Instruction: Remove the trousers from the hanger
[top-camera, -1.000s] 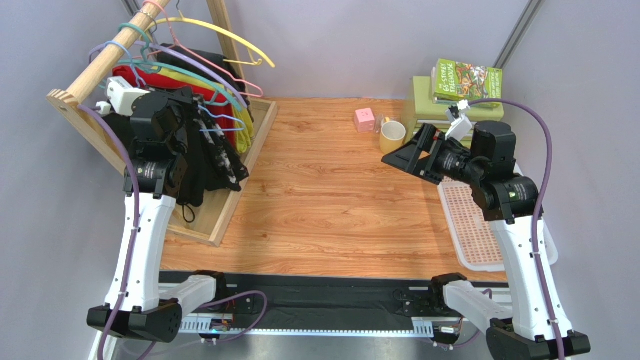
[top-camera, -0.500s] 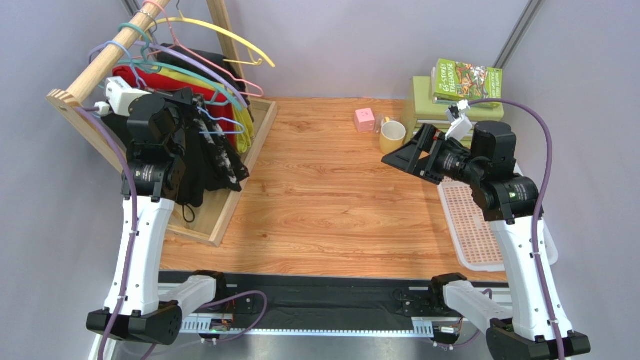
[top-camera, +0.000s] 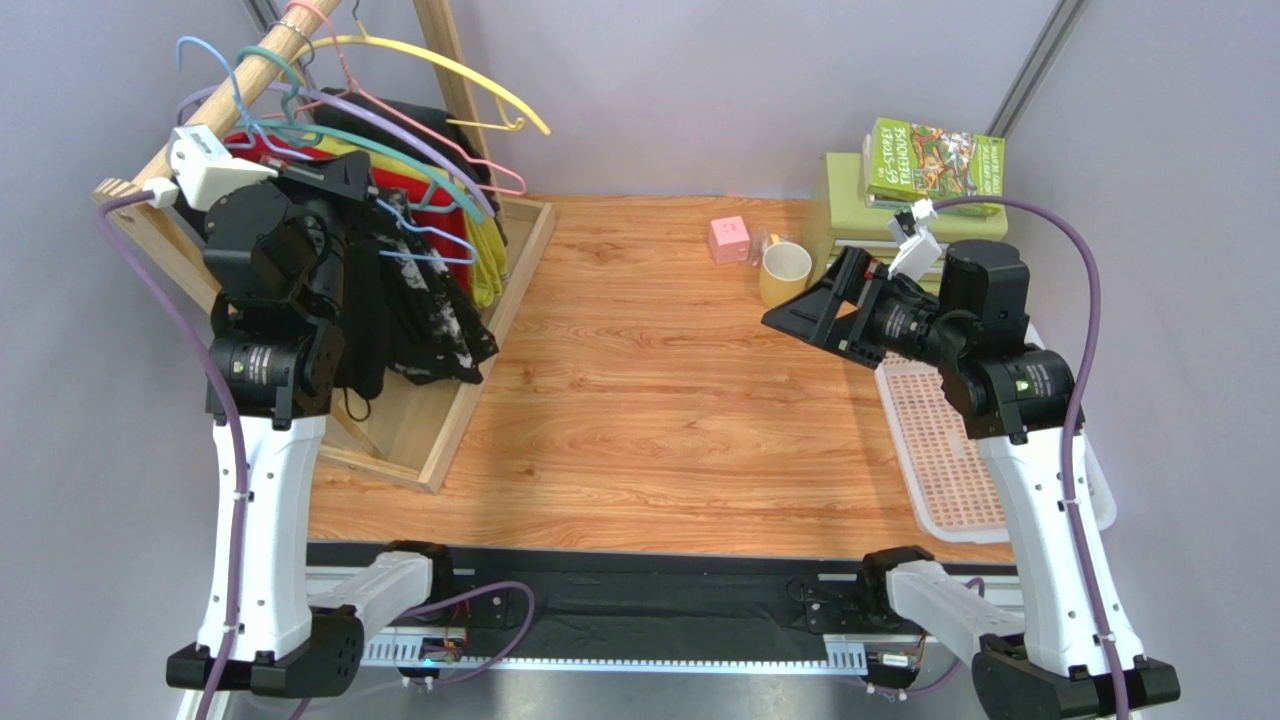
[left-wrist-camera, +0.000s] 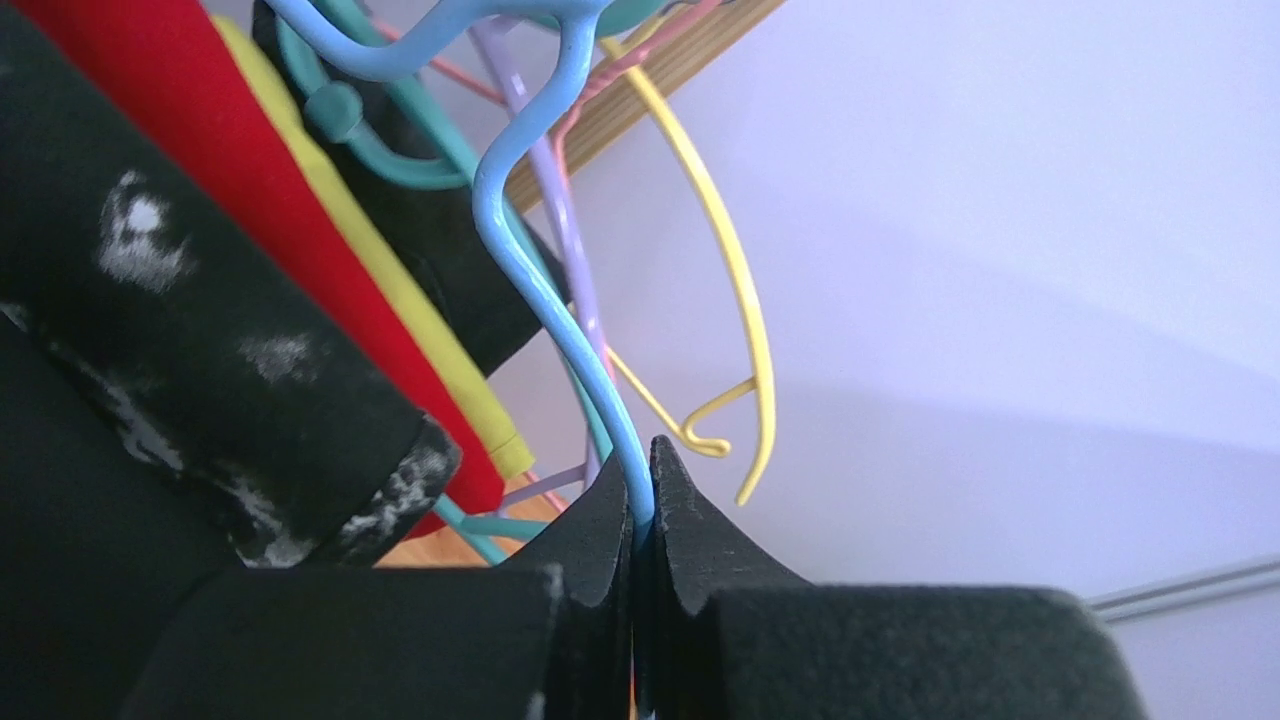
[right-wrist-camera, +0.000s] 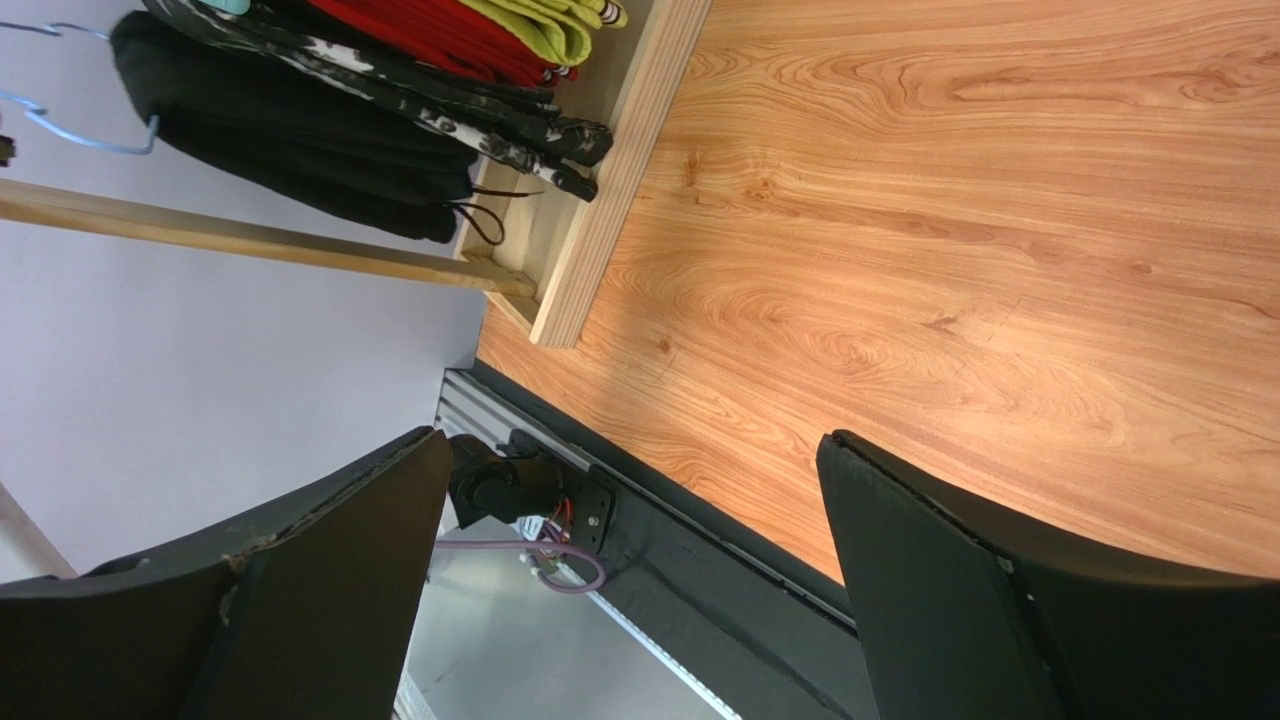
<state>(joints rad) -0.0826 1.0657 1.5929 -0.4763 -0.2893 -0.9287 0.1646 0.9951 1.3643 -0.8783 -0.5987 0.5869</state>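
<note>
My left gripper (top-camera: 349, 183) is shut on the thin light-blue hanger (left-wrist-camera: 529, 225), pinching its wire partway along one shoulder. The hook (top-camera: 223, 63) stands up beside the wooden rod. The plain black trousers (top-camera: 365, 333) hang from it, down beside my left wrist, and also show in the right wrist view (right-wrist-camera: 286, 135). A black garment with white splotches (left-wrist-camera: 196, 345) hangs right next to them. My right gripper (top-camera: 804, 318) is open and empty above the right half of the table, far from the rack; its jaws stand wide apart (right-wrist-camera: 631, 570).
The wooden rack (top-camera: 451, 405) and its sloping rod (top-camera: 181, 143) carry yellow (top-camera: 451, 68), teal, lilac and pink hangers, a red garment (top-camera: 301, 158) and a yellow-green one. At the back right are a mug (top-camera: 784, 273), a pink cube (top-camera: 730, 239) and books (top-camera: 932, 158); a white tray (top-camera: 939, 465) lies right.
My left gripper has moved up and to the left with the light-blue hanger, whose hook now stands higher by the rod. The trousers shifted with it. The right arm has not moved.
</note>
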